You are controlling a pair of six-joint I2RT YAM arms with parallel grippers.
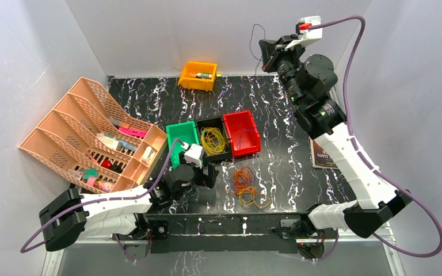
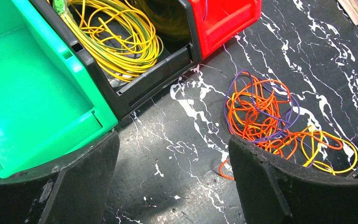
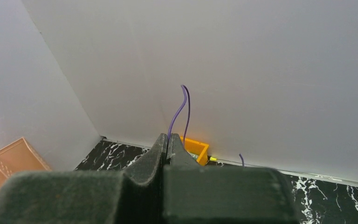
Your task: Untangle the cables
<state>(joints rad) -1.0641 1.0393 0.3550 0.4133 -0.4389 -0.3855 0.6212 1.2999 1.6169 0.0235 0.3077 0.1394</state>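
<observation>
The right gripper (image 3: 168,142) has its fingers pressed together on a thin purple wire (image 3: 185,107), which rises from between the tips and curls over against the white back wall. In the top view this arm is lifted high over the far right of the table (image 1: 288,172), its wrist pointing toward 11 o'clock. Just past the fingertips, at 12 o'clock in the wrist view, an orange bin (image 3: 196,149) sits at the table's far edge.

The left gripper (image 2: 172,182) hangs low over the black marbled surface with its two fingers (image 2: 74,186) spread wide apart and nothing between them. At 1 o'clock from it, just beside the right fingertip, the tangle (image 2: 265,116) of orange, yellow and purple cables lies loose on the table. Its purple loops are wound through the orange ones, and its yellow loops trail out toward 3 o'clock.

At 12 o'clock from the left gripper stands a row of three bins touching side by side. The green bin (image 2: 28,93) is on the left. The black bin (image 2: 144,86) is in the middle and holds a yellow coil (image 2: 116,42). The red bin (image 2: 228,21) on the right has a purple strand (image 1: 242,137) in it. At 9 o'clock a peach slotted organizer (image 1: 92,126) holds small items, and at 3 o'clock a dark booklet (image 1: 321,154) lies flat.
</observation>
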